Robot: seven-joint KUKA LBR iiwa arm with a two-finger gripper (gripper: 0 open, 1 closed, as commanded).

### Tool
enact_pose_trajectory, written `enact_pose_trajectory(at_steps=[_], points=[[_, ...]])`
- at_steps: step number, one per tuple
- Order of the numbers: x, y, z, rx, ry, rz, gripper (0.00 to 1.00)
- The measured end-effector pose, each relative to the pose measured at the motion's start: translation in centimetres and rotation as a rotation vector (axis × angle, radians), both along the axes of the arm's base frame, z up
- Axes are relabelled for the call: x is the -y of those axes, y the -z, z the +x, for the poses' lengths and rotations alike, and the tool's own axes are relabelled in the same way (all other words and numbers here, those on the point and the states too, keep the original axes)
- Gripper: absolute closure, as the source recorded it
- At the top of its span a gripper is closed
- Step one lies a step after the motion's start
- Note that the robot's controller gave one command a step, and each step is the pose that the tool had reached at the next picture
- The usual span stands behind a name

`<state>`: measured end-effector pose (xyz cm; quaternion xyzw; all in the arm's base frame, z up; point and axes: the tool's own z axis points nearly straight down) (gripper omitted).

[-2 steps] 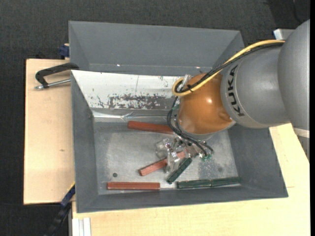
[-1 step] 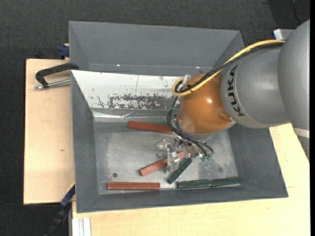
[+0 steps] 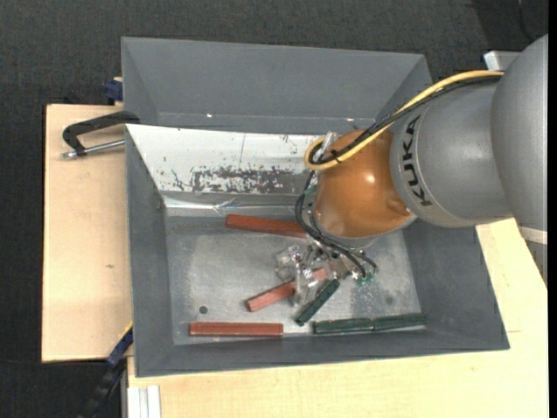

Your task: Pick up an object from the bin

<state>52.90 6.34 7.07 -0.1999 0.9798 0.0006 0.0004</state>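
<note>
As you look into the grey bin (image 3: 144, 233), note:
Gripper (image 3: 303, 273): low over the floor's middle, below its orange cover (image 3: 357, 194).
Jaws: you cannot tell their state.
Nearest: short red stick (image 3: 270, 298) and tilted dark green stick (image 3: 316, 301), both touching or just beside its tip.
Farther: back red stick (image 3: 261, 225) by the rear wall; front red stick (image 3: 237, 328) and long green stick (image 3: 370, 324) along the front wall.

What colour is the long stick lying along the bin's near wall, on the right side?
The stick is dark green, as seen in the camera view.
</note>
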Motion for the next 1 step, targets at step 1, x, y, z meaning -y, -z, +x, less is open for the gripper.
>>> enact_pose_trajectory(at_steps=[1], points=[[-0.01, -0.44, -0.12, -0.003, 0.000, 0.000, 1.00]])
